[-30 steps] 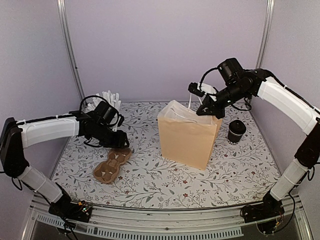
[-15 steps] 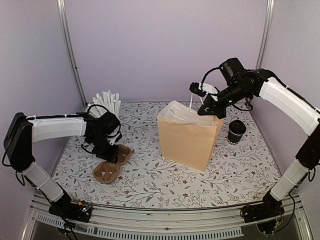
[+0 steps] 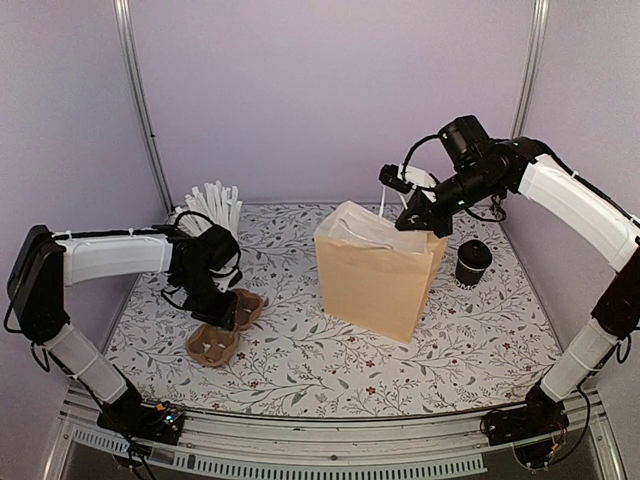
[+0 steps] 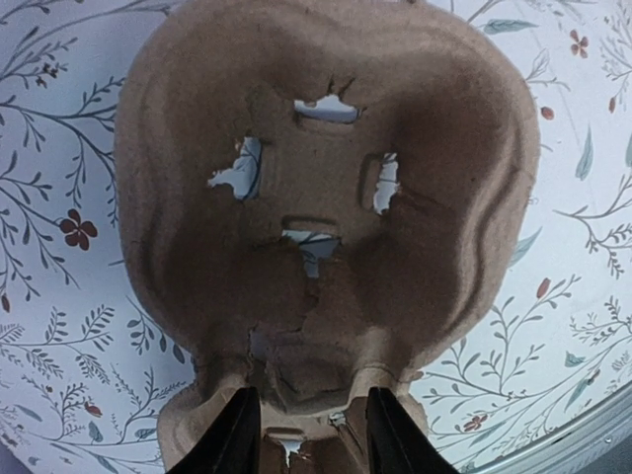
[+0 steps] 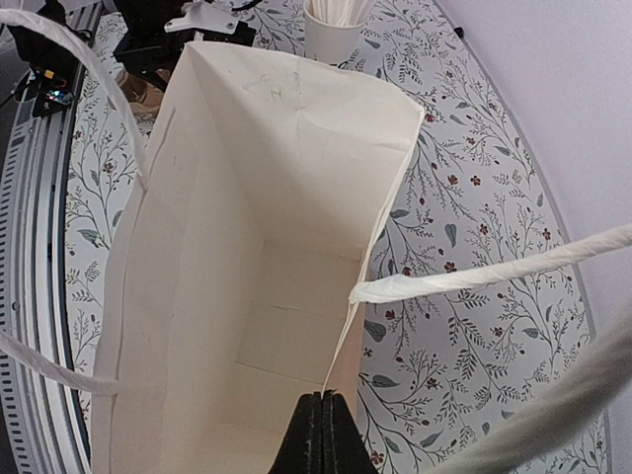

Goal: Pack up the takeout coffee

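Note:
The takeout coffee (image 3: 472, 263), a small black cup with a black lid, stands on the table right of the tan paper bag (image 3: 375, 272). My right gripper (image 3: 412, 222) is shut on the bag's far-right rim. In the right wrist view the closed gripper (image 5: 323, 427) pinches that rim, and the bag's white inside (image 5: 247, 247) shows nothing in it. My left gripper (image 3: 226, 306) is low over the brown pulp cup carrier (image 3: 218, 328). In the left wrist view the gripper (image 4: 314, 434) is open, with its fingers on either side of the carrier's (image 4: 326, 178) middle ridge.
A white cup of white sticks (image 3: 212, 205) stands at the back left behind my left arm; it also shows in the right wrist view (image 5: 336, 25). The bag's white twisted handles (image 5: 494, 272) hang loose by my right gripper. Metal frame posts stand at the back corners.
My left gripper has moved down and nearer, from beside the carrier's far end to over its middle. The right gripper, bag and cup have not moved.

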You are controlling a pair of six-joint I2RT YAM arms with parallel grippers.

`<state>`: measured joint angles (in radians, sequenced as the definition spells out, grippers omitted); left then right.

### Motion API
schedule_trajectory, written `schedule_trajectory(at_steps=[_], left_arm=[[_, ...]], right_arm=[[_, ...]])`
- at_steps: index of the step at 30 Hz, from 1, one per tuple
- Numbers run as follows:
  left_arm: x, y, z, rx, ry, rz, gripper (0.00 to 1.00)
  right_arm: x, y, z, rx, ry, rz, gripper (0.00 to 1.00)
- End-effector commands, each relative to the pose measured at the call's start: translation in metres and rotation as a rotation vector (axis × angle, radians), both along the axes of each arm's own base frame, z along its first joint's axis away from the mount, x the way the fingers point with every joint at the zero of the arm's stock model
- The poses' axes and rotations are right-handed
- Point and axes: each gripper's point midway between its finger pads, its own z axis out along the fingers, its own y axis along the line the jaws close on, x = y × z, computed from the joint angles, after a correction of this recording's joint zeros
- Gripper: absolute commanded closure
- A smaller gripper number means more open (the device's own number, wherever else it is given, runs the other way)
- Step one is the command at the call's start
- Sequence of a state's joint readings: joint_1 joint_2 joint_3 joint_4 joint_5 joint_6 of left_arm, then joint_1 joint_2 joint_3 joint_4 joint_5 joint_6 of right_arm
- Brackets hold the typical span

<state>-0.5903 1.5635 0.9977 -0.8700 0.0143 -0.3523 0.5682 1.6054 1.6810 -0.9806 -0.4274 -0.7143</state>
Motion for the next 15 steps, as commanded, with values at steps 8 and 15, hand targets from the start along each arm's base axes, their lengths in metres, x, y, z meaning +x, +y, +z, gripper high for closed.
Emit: schedule_trajectory(at_steps=[8, 15], left_arm=[[0.008, 0.002, -0.006, 0.044, -0.010, 0.032, 0.59], [0.016, -0.012, -0.004, 0.037, -0.024, 0.004, 0.59]], right_arm=[[-0.002, -0.002, -0.004, -0.014, 0.032, -0.007, 1.00], [-0.001, -0.003, -0.006, -0.019, 0.034, -0.010, 1.00]])
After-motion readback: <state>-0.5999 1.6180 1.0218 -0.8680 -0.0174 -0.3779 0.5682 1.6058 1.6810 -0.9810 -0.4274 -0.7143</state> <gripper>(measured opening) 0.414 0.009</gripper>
